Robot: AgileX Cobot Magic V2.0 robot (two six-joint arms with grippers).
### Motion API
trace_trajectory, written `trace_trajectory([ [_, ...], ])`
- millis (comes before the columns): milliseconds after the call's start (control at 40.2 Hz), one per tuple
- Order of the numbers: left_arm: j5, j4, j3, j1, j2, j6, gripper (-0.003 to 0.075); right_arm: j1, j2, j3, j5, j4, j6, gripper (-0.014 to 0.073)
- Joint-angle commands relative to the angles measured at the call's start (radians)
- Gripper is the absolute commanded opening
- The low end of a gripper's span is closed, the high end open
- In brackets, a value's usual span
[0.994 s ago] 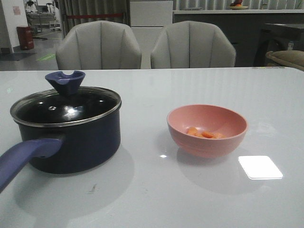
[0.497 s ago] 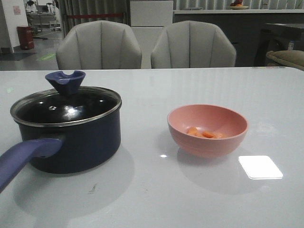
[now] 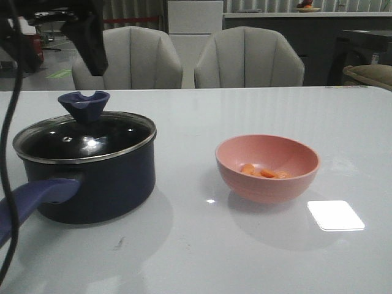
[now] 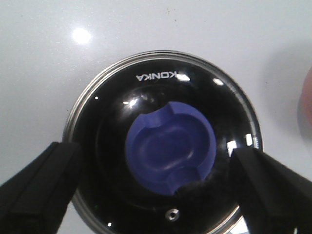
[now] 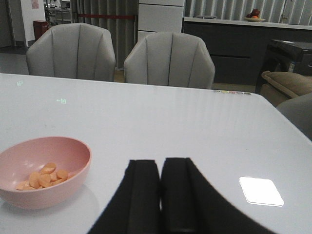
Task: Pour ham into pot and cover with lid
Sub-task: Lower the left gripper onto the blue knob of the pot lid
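The dark navy pot (image 3: pixel 104 184) stands at the table's left, its purple-blue handle (image 3: pixel 30 202) pointing toward the front. The glass lid (image 3: pixel 116 135) sits on it, closed, with its blue knob (image 3: pixel 84 104) up. The ham (image 3: pixel 263 172) lies in the pink bowl (image 3: pixel 269 184) right of centre. My left gripper (image 4: pixel 156 195) is open and empty, hanging above the lid. Its fingers (image 4: pixel 34 190) stand wide on either side of the knob (image 4: pixel 170 151) without touching it. Two fingers show in the front view. My right gripper (image 5: pixel 158 195) is shut and empty, right of the bowl (image 5: pixel 44 195) and ham (image 5: pixel 44 176).
Two grey chairs (image 3: pixel 184 58) stand behind the table's far edge. A cable (image 3: pixel 7 122) of the left arm hangs down at the far left, beside the pot's handle. A bright light patch (image 3: pixel 335 215) lies on the table right of the bowl.
My left arm has come into the front view from the upper left and now hangs above the pot's lid. Pot, lid and bowl have not moved.
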Motion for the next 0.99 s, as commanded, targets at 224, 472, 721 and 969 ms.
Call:
trace_trajectory([
  [224,0.119,0.021,-0.192,-0.026,0.116,-0.065,0.0636,0.000,-0.021,-0.005,-0.086,0.001,-0.001,0.0160],
  [472,0.147,0.028,-0.198,-0.026,0.163,-0.080,0.0636,0.000,-0.021,-0.005,-0.086,0.001,-0.001,0.0160],
  [721,0.167,0.028,-0.198,-0.026,0.191,-0.080,0.0523,0.000,-0.021,-0.005,-0.086,0.001,-0.001,0.0160],
  [969,0.155,0.028,-0.198,-0.026,0.191,-0.080,0.0284,0.000,-0.021,-0.005,-0.086,0.001,-0.001,0.0160],
])
